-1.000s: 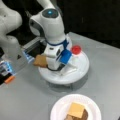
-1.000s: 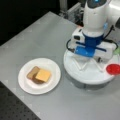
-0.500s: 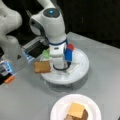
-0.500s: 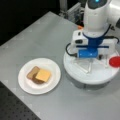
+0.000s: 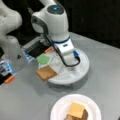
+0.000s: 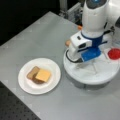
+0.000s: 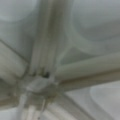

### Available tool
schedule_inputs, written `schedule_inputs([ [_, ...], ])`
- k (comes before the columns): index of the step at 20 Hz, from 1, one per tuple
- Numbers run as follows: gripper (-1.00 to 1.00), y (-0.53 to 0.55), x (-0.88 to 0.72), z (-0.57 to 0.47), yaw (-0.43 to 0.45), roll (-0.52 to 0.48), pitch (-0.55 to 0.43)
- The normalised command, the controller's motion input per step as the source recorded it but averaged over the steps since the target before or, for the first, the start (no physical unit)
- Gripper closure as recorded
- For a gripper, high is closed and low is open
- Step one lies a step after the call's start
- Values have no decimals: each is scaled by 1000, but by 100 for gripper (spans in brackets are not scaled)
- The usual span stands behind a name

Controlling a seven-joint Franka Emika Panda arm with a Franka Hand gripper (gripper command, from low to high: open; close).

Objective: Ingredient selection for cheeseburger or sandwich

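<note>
the gripper [image 5: 71, 68] is low over the middle of the round tray [image 5: 83, 71]; i cannot tell if it is open. the toast [image 5: 45, 73] lies toward a front view's left.

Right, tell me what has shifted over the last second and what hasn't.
The gripper has turned in place above the divided white tray and still hangs low over its middle dividers. Nothing was visibly picked up or dropped. The toast, green leaf and red disc shifted as the tray turned; the plated stack topped with cheese stayed put.

Both front views looking down from different angles, sharing round tray [image 5: 82, 71] [image 6: 75, 72]; wrist view pressing close over tray dividers [image 7: 82, 67].
</note>
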Motion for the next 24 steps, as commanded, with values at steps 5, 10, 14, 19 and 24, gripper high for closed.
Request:
schedule_inputs([
  [5,-100,90,367,113,514,-92,207],
  [10,-100,54,209,107,325,-135,178],
  [14,-100,46,155,124,247,-128,165],
  [19,-100,45,158,126,195,-126,153],
  [24,-100,75,79,331,-121,-255,112],
])
